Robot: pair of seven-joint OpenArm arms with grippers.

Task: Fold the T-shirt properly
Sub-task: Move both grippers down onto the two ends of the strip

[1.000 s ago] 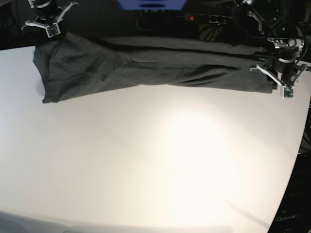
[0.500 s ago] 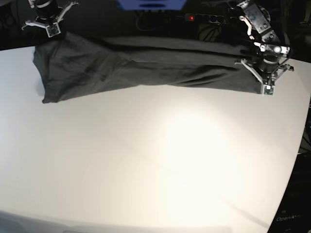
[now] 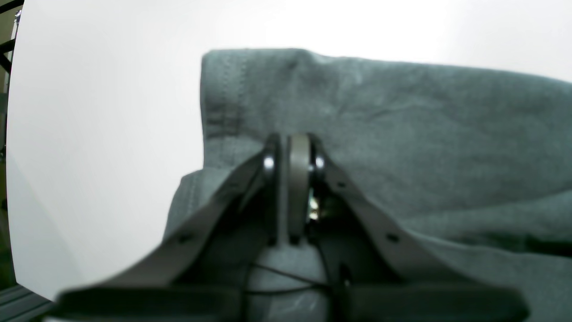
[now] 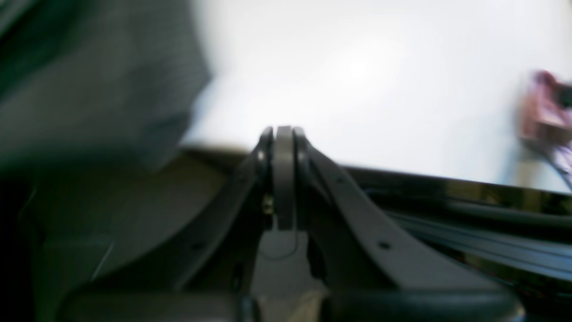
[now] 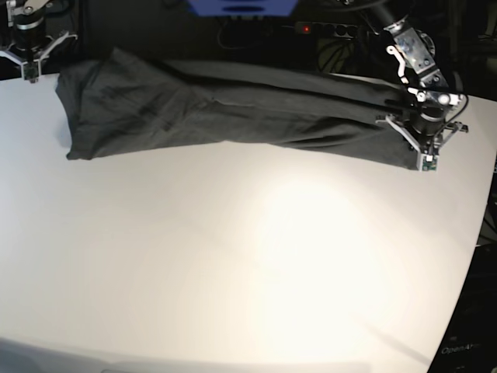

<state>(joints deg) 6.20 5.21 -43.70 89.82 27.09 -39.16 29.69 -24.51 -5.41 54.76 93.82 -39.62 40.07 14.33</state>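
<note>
One T-shirt (image 5: 233,109) lies as a long folded band along the far edge of the white table (image 5: 233,256). The left gripper (image 5: 420,151) is clamped shut on its hem end; the left wrist view alone shows the stitched hem (image 3: 223,89). The right gripper (image 5: 28,62), closed and empty, hangs beyond the other end. A power strip (image 5: 326,29) sits behind.
</note>
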